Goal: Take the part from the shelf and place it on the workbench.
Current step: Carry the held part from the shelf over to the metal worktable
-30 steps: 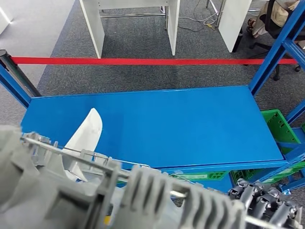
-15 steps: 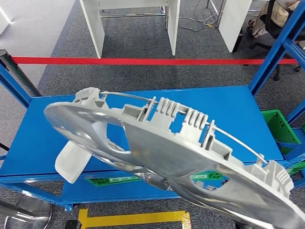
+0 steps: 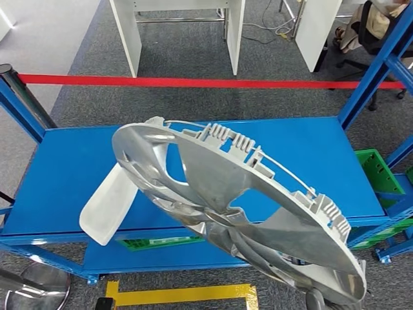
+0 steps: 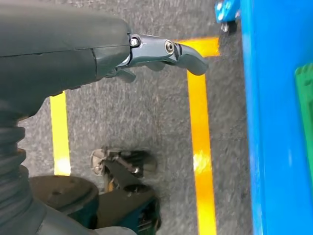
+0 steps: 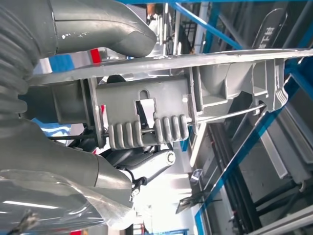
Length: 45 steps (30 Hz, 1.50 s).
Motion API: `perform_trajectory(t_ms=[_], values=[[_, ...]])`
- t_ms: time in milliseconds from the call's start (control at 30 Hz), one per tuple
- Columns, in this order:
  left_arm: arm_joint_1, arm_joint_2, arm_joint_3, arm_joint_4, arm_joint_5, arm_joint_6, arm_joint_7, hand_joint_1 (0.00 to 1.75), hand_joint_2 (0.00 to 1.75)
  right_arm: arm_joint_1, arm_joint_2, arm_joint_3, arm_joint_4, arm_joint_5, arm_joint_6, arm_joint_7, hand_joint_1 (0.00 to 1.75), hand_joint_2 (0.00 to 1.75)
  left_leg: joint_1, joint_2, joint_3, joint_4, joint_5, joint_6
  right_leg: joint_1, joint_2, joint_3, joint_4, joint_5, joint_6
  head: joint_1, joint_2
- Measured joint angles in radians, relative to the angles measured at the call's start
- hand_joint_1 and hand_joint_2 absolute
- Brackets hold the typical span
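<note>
Right robot hand (image 5: 122, 147) of mine was clamped on the part (image 3: 233, 200), a large silver wheel-cover-like disc with ribbed clips along its rim: in the right wrist view my thick grey thumb lay over one face of the rim and the darker fingers (image 5: 155, 164) pressed against the other, with the clip section held between them. From my head view the part hung tilted in the air, its upper edge toward the left and its lower edge dropping toward the bottom right corner, in front of and above the blue shelf (image 3: 68, 174), not resting on it. A thin wire ring ran along the part's clips. Just behind the part's left edge a white curved piece (image 3: 107, 206) lay on the shelf, overhanging its front edge. Green crates (image 3: 377, 169) sat low on the right, beside the blue uprights. Beyond the shelf a red line (image 3: 195, 82) crossed the grey carpet, with white furniture legs (image 3: 128, 39) further back and a seated person (image 3: 375, 19) at the top right. My left robot hand (image 4: 162, 49) hung beside the shelf's blue edge over grey floor marked with yellow tape (image 4: 201, 137); it held nothing, its fingers loosely extended.
</note>
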Motion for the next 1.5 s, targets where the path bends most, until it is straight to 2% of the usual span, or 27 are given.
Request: perform_trajectory(t_ms=[67, 100, 133, 200, 267, 300, 367, 433, 533, 600, 667, 700, 767, 833, 900, 933, 967, 1000, 1067, 1100, 1167, 1200, 1267, 1333, 1400, 1433, 1500], values=[[0.004, -0.004, -0.001, 0.002, -0.001, 0.001, 0.0, 0.0, 1.75, 0.003, 0.0, -0.004, 0.005, 0.001, -0.002, 0.0, 1.75, 1.75, 0.003, 0.008, -0.009, 0.002, 0.003, -0.002, -0.008, -0.007, -0.045, 0.123, -0.056, 0.011, 0.001, 0.0], [0.005, -0.006, -0.002, 0.002, -0.002, 0.001, 0.0, 0.0, 1.75, 0.004, 0.0, -0.005, 0.007, 0.002, -0.003, 0.0, 1.75, 1.75, 0.005, 0.011, -0.013, 0.004, 0.005, -0.004, -0.013, -0.009, -0.051, 0.152, -0.059, 0.017, 0.001, 0.0], [0.005, -0.007, -0.003, 0.003, -0.003, 0.002, 0.0, 0.0, 1.75, 0.006, 0.0, -0.007, 0.009, 0.002, -0.003, 0.0, 1.75, 1.75, 0.009, 0.014, -0.017, 0.008, 0.006, -0.008, -0.018, -0.011, -0.039, 0.142, -0.044, 0.024, 0.001, 0.0], [0.005, -0.01, -0.008, 0.003, -0.007, 0.004, 0.0, 0.0, 1.75, 0.006, 0.0, -0.011, 0.012, 0.003, -0.004, 0.0, 1.75, 1.75, 0.018, 0.016, -0.024, 0.018, 0.005, -0.019, -0.029, -0.018, 0.032, 0.026, 0.01, 0.041, 0.001, 0.0], [0.005, -0.012, -0.014, 0.003, -0.009, 0.005, 0.0, 0.0, 1.75, 0.004, 0.0, -0.014, 0.016, 0.004, -0.003, 0.0, 1.75, 1.75, 0.021, 0.015, -0.035, 0.034, 0.003, -0.036, -0.031, -0.02, 0.095, -0.079, 0.035, 0.046, 0.006, 0.0], [0.005, -0.012, -0.016, 0.004, -0.01, 0.006, 0.0, 0.0, 1.75, 0.003, 0.001, -0.015, 0.019, 0.005, -0.003, 0.0, 1.75, 1.75, 0.02, 0.014, -0.039, 0.04, 0.004, -0.044, -0.03, -0.019, 0.107, -0.1, 0.033, 0.041, 0.008, 0.0], [0.006, -0.013, -0.018, 0.004, -0.01, 0.007, 0.0, 0.0, 1.75, 0.003, 0.002, -0.018, 0.025, 0.008, -0.002, 0.0, 1.75, 1.75, 0.019, 0.013, -0.045, 0.046, 0.01, -0.056, -0.028, -0.015, 0.097, -0.095, 0.035, 0.022, 0.009, 0.0], [0.007, -0.013, -0.019, 0.005, -0.009, 0.009, 0.0, 0.0, 1.75, 0.002, 0.003, -0.02, 0.031, 0.01, -0.002, 0.001, 1.75, 1.75, 0.021, 0.013, -0.055, 0.065, -0.012, -0.066, -0.028, -0.015, 0.086, -0.093, 0.042, 0.003, 0.006, 0.0], [0.006, -0.013, -0.019, 0.005, -0.009, 0.01, 0.0, 0.0, 1.75, 0.0, 0.008, -0.023, 0.037, 0.011, -0.001, 0.0, 1.75, 1.75, 0.021, 0.012, -0.102, 0.212, -0.132, -0.073, -0.021, -0.018, 0.059, -0.093, 0.063, -0.021, 0.0, 0.0], [0.007, -0.013, -0.019, 0.005, -0.008, 0.01, 0.0, 0.0, 1.75, 0.0, 0.01, -0.025, 0.041, 0.012, -0.001, 0.0, 1.75, 1.75, 0.019, 0.011, -0.119, 0.308, -0.177, -0.068, -0.012, -0.019, 0.038, -0.092, 0.079, -0.029, -0.001, 0.0], [0.007, -0.014, -0.019, 0.005, -0.006, 0.012, 0.0, 0.0, 1.75, -0.001, 0.012, -0.027, 0.046, 0.014, 0.001, 0.0, 1.75, 1.75, 0.013, 0.011, -0.079, 0.279, -0.145, -0.051, 0.0, -0.018, 0.018, -0.092, 0.095, -0.033, 0.0, 0.0], [0.006, -0.014, -0.019, 0.005, -0.003, 0.015, 0.0, 0.0, 1.75, -0.001, 0.013, -0.029, 0.048, 0.016, 0.002, 0.0, 1.75, 1.75, 0.006, 0.009, -0.036, 0.216, -0.116, -0.036, 0.005, -0.017, 0.01, -0.092, 0.103, -0.035, 0.0, 0.0], [0.005, -0.013, -0.019, 0.005, 0.001, 0.02, -0.001, 0.0, 1.75, -0.004, 0.017, -0.032, 0.051, 0.022, 0.006, 0.0, 1.75, 1.75, -0.007, 0.007, 0.049, 0.075, -0.09, -0.007, 0.01, -0.016, -0.003, -0.093, 0.119, -0.033, 0.001, 0.0], [0.005, -0.012, -0.019, 0.006, 0.006, 0.024, -0.003, 0.0, 1.75, -0.01, 0.02, -0.033, 0.057, 0.03, 0.009, 0.0, 1.75, 1.75, -0.019, 0.004, 0.08, 0.009, -0.088, 0.001, 0.004, -0.018, -0.008, -0.098, 0.135, -0.023, 0.0, 0.0], [0.006, -0.016, -0.019, 0.006, 0.013, 0.03, -0.005, 0.0, 1.75, -0.017, 0.023, -0.035, 0.063, 0.04, 0.014, 0.0, 1.75, 1.75, -0.021, 0.005, 0.073, -0.008, -0.064, -0.001, -0.002, -0.018, -0.01, -0.104, 0.148, -0.011, -0.002, 0.0], [0.006, -0.018, -0.018, 0.007, 0.017, 0.036, -0.005, 0.0, 1.75, -0.019, 0.025, -0.035, 0.066, 0.046, 0.016, 0.0, 1.75, 1.75, -0.019, 0.007, 0.066, -0.016, -0.05, 0.001, -0.002, -0.018, -0.015, -0.1, 0.137, -0.006, -0.003, 0.0], [0.006, -0.022, -0.018, 0.008, 0.021, 0.042, -0.005, 0.0, 1.75, -0.021, 0.026, -0.036, 0.068, 0.05, 0.019, 0.0, 1.75, 1.75, -0.016, 0.009, 0.057, -0.024, -0.036, 0.003, -0.002, -0.017, -0.024, -0.084, 0.109, -0.002, -0.001, 0.0], [0.006, -0.027, -0.017, 0.008, 0.025, 0.049, -0.005, 0.0, 1.75, -0.023, 0.027, -0.036, 0.072, 0.056, 0.023, 0.0, 1.75, 1.75, -0.012, 0.012, 0.046, -0.028, -0.023, 0.003, -0.003, -0.017, -0.036, -0.047, 0.061, 0.002, 0.001, 0.0], [0.007, -0.038, -0.017, 0.009, 0.029, 0.057, -0.008, 0.0, 1.75, -0.029, 0.028, -0.036, 0.079, 0.069, 0.032, 0.0, 1.75, 1.75, -0.011, 0.014, 0.016, -0.024, -0.001, 0.004, -0.008, -0.017, -0.062, 0.07, -0.03, 0.013, 0.005, 0.0], [0.008, -0.044, -0.017, 0.009, 0.031, 0.058, -0.01, 0.0, 1.75, -0.03, 0.028, -0.037, 0.083, 0.076, 0.038, 0.0, 1.75, 1.75, -0.01, 0.016, -0.002, -0.021, 0.01, 0.001, -0.011, -0.017, -0.065, 0.124, -0.047, 0.019, 0.005, 0.0], [0.008, -0.049, -0.017, 0.01, 0.034, 0.057, -0.016, 0.0, 1.75, -0.033, 0.031, -0.037, 0.089, 0.087, 0.048, 0.0, 1.75, 1.75, -0.004, 0.019, -0.037, -0.009, 0.029, -0.007, -0.018, -0.018, -0.034, 0.147, -0.009, 0.032, 0.005, 0.0], [0.008, -0.05, -0.017, 0.01, 0.033, 0.054, -0.019, 0.0, 1.75, -0.036, 0.032, -0.038, 0.091, 0.093, 0.05, 0.0, 1.75, 1.75, 0.0, 0.019, -0.054, 0.0, 0.036, -0.013, -0.022, -0.019, 0.006, 0.106, 0.022, 0.039, 0.005, 0.0], [0.008, -0.048, -0.017, 0.011, 0.03, 0.042, -0.022, 0.0, 1.75, -0.046, 0.036, -0.038, 0.096, 0.104, 0.049, 0.001, 1.75, 1.75, 0.004, 0.019, -0.084, 0.025, 0.045, -0.026, -0.028, -0.019, 0.107, -0.03, 0.028, 0.047, 0.007, 0.0], [0.008, -0.042, -0.017, 0.012, 0.028, 0.031, -0.024, 0.0, 1.75, -0.054, 0.038, -0.038, 0.099, 0.113, 0.042, 0.001, 1.75, 1.75, 0.002, 0.018, -0.101, 0.044, 0.055, -0.037, -0.026, -0.017, 0.158, -0.118, -0.006, 0.035, 0.009, 0.0], [0.01, -0.039, -0.017, 0.013, 0.029, 0.03, -0.026, 0.0, 1.75, -0.054, 0.039, -0.037, 0.101, 0.118, 0.031, 0.0, 1.75, 1.75, 0.003, 0.017, -0.108, 0.05, 0.065, -0.046, -0.024, -0.018, 0.151, -0.126, -0.008, 0.011, 0.011, 0.0], [0.011, -0.039, -0.017, 0.014, 0.031, 0.033, -0.027, 0.0, 1.75, -0.054, 0.039, -0.037, 0.102, 0.12, 0.026, 0.0, 1.75, 1.75, 0.005, 0.016, -0.112, 0.056, 0.055, -0.051, -0.024, -0.019, 0.144, -0.124, -0.001, 0.002, 0.01, 0.0], [0.012, -0.042, -0.017, 0.016, 0.034, 0.042, -0.028, 0.0, 1.75, -0.054, 0.04, -0.036, 0.103, 0.123, 0.019, 0.0, 1.75, 1.75, 0.008, 0.014, -0.128, 0.11, -0.016, -0.062, -0.025, -0.022, 0.123, -0.123, 0.018, -0.015, 0.008, 0.0]])
